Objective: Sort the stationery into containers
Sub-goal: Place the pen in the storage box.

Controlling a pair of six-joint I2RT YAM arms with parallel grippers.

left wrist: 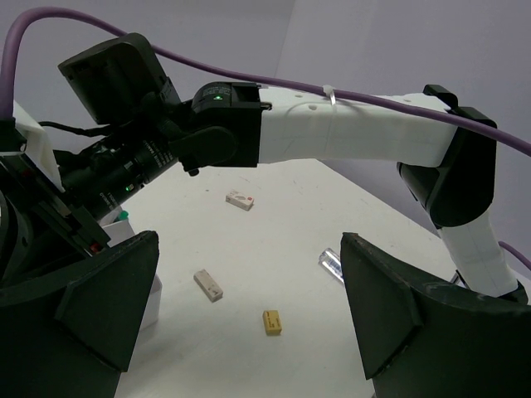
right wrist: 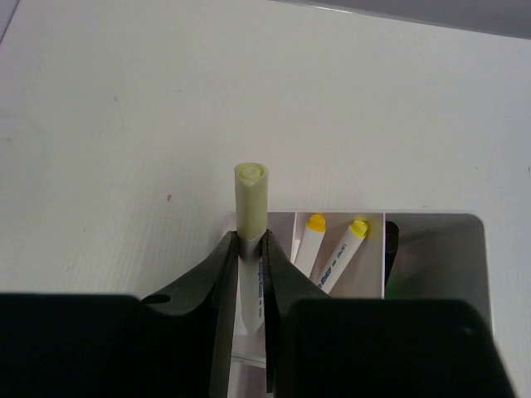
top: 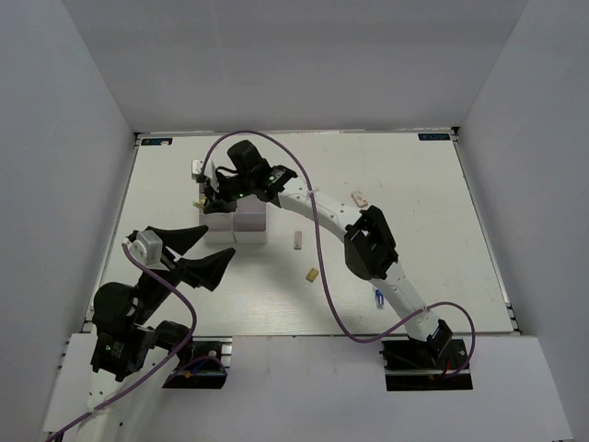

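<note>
Pen, clamped in right end effector

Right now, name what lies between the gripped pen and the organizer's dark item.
Two yellow-capped pens side by side, seen in the right wrist view.

The right arm arches over the middle of the table; its right gripper, clamped on a pen, covers the organizer box from above; yellow-capped pens fill the next compartment; the left gripper, jaws spread, crowds the box's near-left; erasers lie well apart on open table.
</note>
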